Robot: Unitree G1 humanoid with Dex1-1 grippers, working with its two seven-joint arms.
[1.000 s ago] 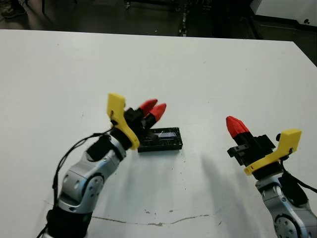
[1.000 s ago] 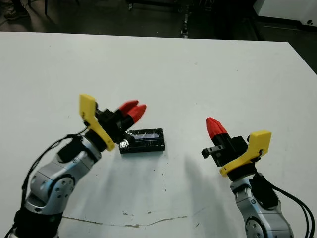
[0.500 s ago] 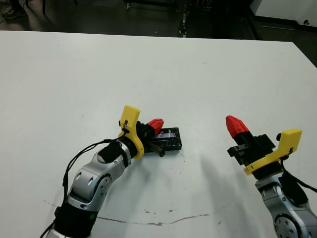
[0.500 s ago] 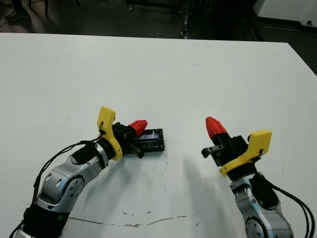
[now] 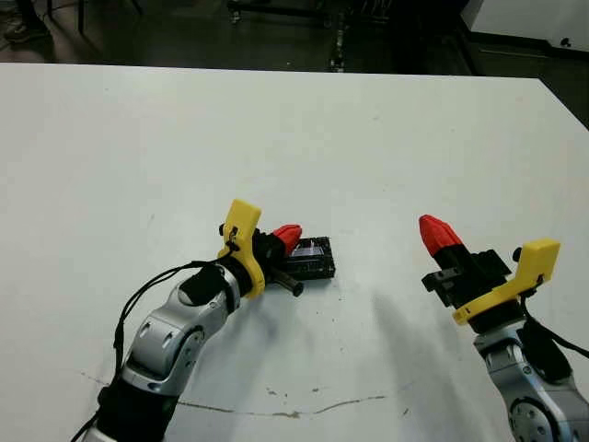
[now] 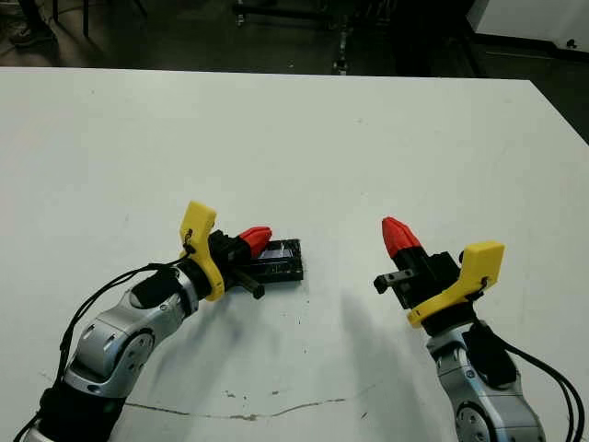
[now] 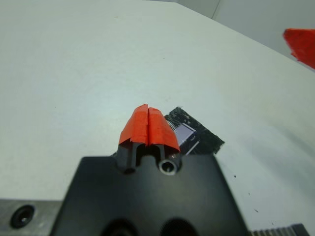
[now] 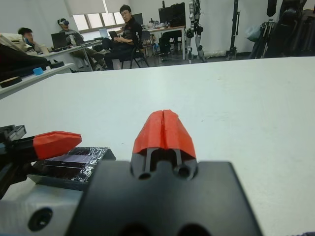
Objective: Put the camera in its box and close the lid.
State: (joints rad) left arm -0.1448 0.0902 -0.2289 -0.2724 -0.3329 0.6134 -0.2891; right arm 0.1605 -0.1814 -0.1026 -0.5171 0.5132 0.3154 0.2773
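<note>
While the left tool [image 5: 287,237] sits low over the white tabletop [image 5: 386,138], its two red fingertips pressed together, their points lie at the far edge of the lid [image 5: 308,259], about midway along, and whether they touch it or hang just above cannot be told. That lid rests flat near the middle of the tabletop, a glossy black rectangle with bright reflective streaks and a pale stripe along its top face. It hides whatever is under it, so neither tray nor device can be seen. From the left wrist view the closed red tips cover part of the lid, and the rest of it runs on beyond them at a slant.

Well apart to the right, the right tool [image 5: 440,234] is held clear above the tabletop, its fingertips shut into one red cone that points toward the table's far side; nothing is between them. Each tool has a black body and a yellow plastic bracket, on a grey metal forearm with black cable. The tabletop is matt white, with a thin dark crack line along its near edge.
</note>
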